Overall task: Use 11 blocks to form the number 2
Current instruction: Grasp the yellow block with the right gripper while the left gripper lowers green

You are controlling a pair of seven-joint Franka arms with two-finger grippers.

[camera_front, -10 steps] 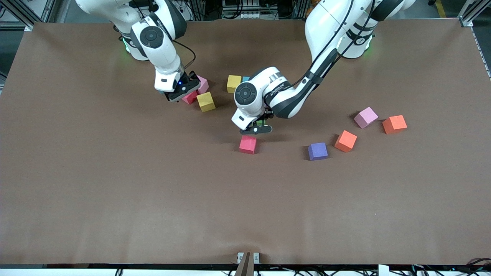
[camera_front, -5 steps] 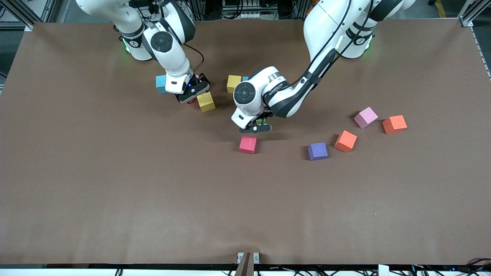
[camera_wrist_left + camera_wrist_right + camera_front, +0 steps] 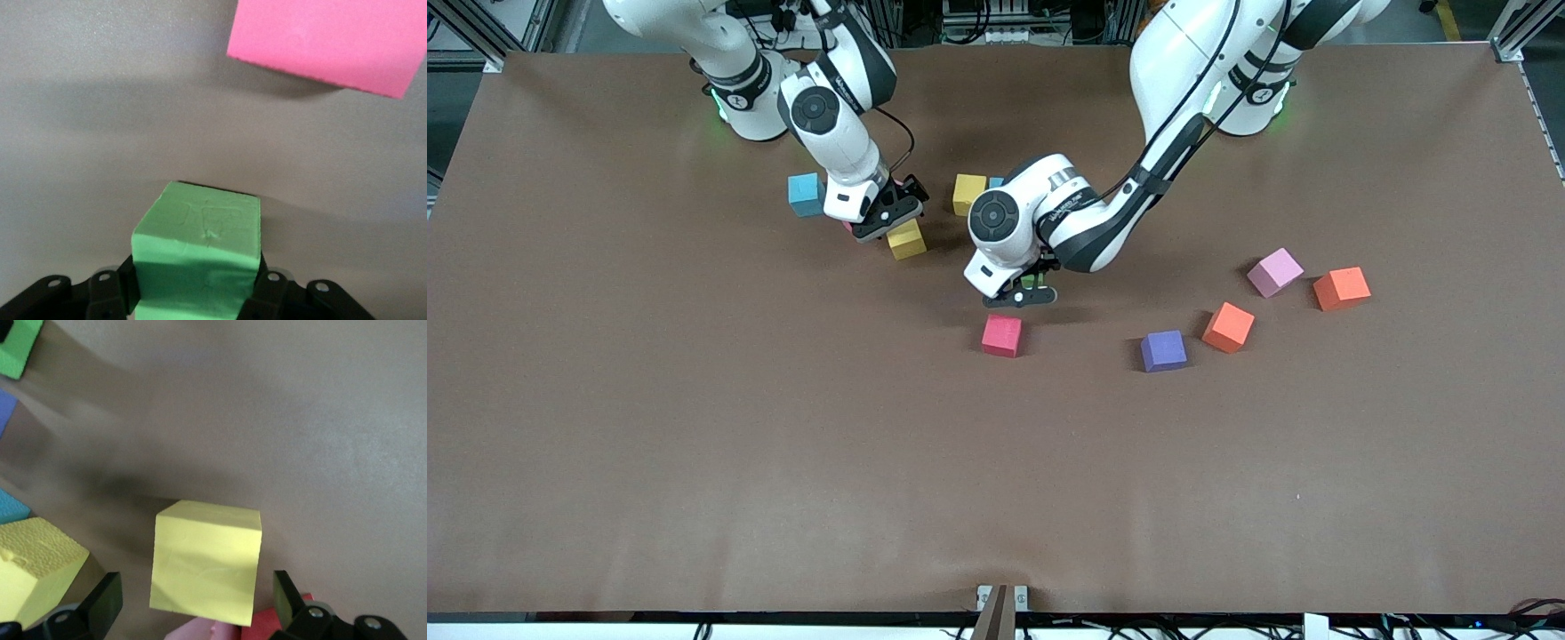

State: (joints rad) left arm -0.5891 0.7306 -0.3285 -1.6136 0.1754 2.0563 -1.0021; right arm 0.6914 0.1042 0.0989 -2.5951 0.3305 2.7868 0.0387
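We see the desk (image 3: 694, 444) bare nearer the front camera. The red block (image 3: 1002, 335) sits just under the left hand (image 3: 1024, 296); purple (image 3: 1164, 350) and orange (image 3: 1228, 326) blocks lie well away from the left arm's end. Yellow blocks (image 3: 906, 239) hem the right hand (image 3: 885, 213).

Brown table cover (image 3: 694, 427), aluminium frame corners (image 3: 1507, 40), a bracket (image 3: 1000, 600).

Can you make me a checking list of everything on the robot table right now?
Surface: brown table, flat.
Job's things: loose blocks, no number 2 yet; red block, purple block, pink block lie apart.
Clutter: nothing seen.
Hands: left hand shut on green block, above the table; right hand open over yellow block.
Cables: black cable on right arm.
Surroundings: metal frame at corners.
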